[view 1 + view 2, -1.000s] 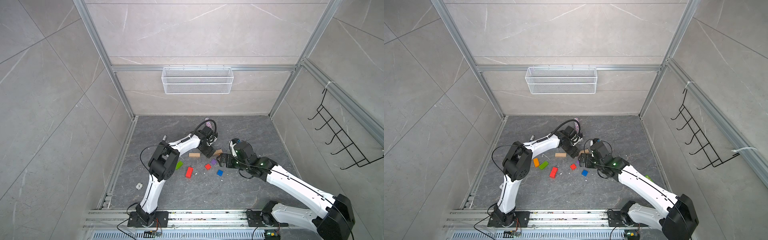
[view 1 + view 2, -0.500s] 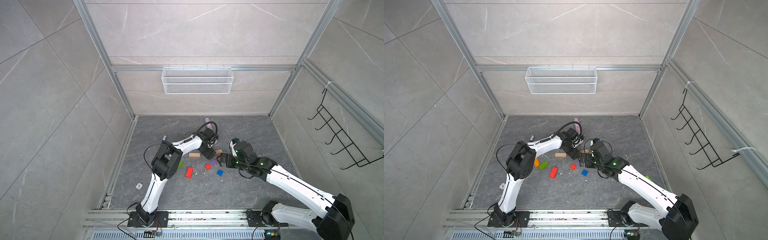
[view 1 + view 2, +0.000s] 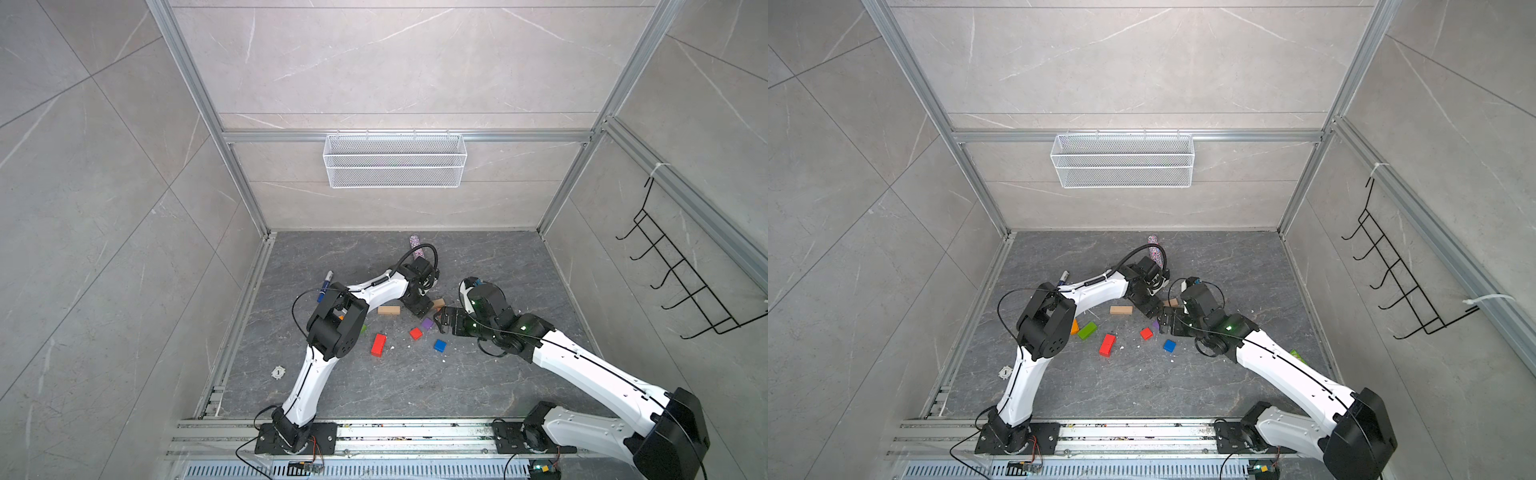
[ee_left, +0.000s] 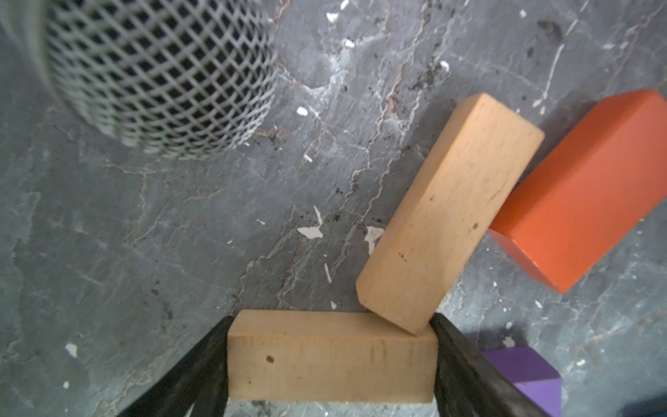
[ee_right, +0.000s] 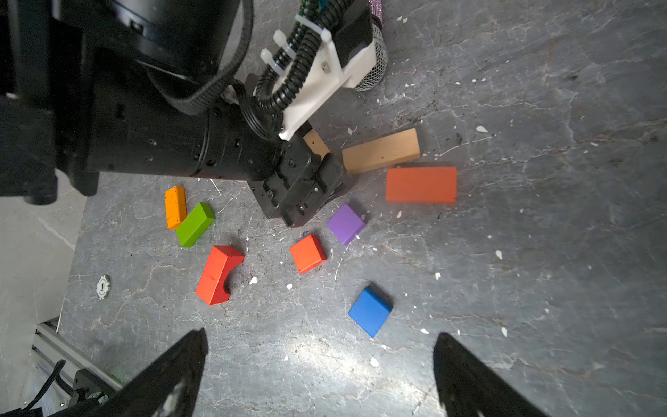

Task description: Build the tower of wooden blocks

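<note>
Left wrist view shows the left hand [image 4: 330, 318] clasping a tan block [image 4: 330, 355]; the right hand [image 5: 319, 334] gapes wide.

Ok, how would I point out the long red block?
Below the wire basket on the back wall, loose blocks dot the grey floor. The long red block lies between a green block and a small red cube; it alone has a half-round notch.

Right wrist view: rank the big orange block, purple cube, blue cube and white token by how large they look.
1. big orange block
2. blue cube and purple cube: nearly alike. The blue one looks slightly bigger but is probably nearer the camera, so I have not ranked them.
3. white token
</note>
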